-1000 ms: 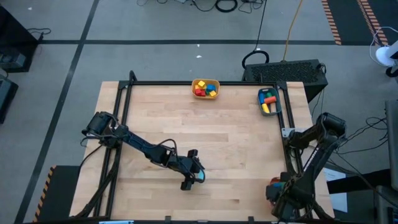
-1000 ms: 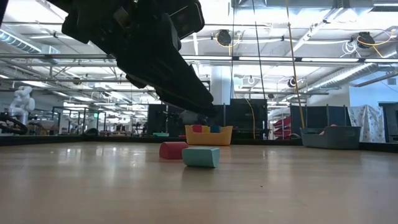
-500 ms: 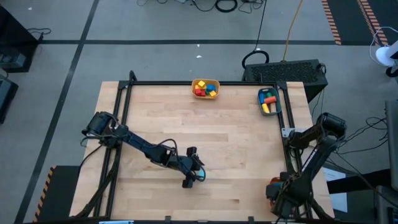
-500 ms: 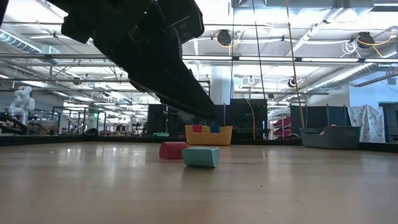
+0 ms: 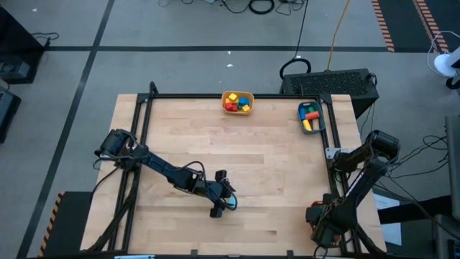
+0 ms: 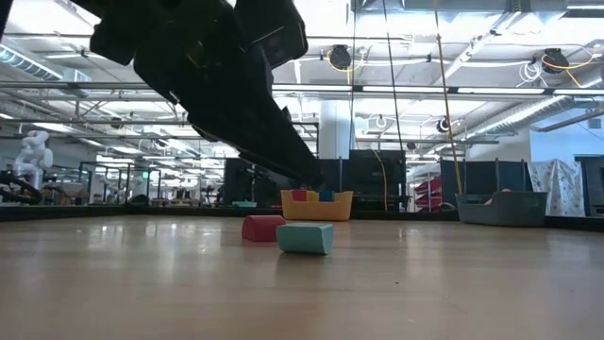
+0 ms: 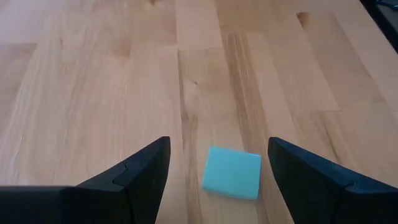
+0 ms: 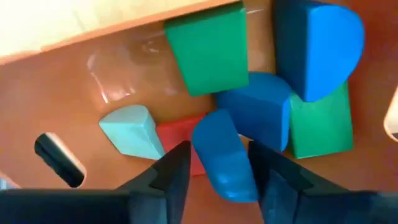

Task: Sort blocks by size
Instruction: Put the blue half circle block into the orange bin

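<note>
The red block [image 6: 261, 228] is partly hidden behind the cyan block [image 6: 305, 238]; the left arm hides the red block and part of the cyan one from above.

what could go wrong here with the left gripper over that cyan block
The left gripper stands open above the cyan block, which lies skewed below the fingers, so closing may twist or squirt it out. The red block sits close behind it and might get bumped.
</note>
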Motion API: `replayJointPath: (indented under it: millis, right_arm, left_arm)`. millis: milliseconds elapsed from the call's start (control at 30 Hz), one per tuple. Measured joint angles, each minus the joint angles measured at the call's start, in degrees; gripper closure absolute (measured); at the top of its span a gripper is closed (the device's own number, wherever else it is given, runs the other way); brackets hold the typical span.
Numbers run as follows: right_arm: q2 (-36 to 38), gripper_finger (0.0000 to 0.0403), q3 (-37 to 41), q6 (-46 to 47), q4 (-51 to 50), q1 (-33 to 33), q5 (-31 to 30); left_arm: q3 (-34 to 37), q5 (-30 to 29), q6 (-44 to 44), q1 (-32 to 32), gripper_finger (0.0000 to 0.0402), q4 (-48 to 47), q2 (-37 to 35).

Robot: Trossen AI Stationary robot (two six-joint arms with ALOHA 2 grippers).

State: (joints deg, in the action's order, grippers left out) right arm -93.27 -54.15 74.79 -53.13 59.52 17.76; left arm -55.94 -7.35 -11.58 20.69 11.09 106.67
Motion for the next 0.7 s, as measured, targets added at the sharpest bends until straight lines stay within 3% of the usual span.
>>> replayJointPath:
  millis: [267,700]
  right_arm:
    - [0.00,0.0214,0.00,-3.60,-4.13,-2.13,-4.57]
    - [-0.02,0.0209,-4.13,-5.10,-9.75,-4.78,-4.50]
  left_arm:
    - [0.00,-0.53,0.01,-0.10,0.0130,-4.60,0.00]
    - [0.00,-0.63,6.06,-0.04,0.0130,-8.25,0.09]
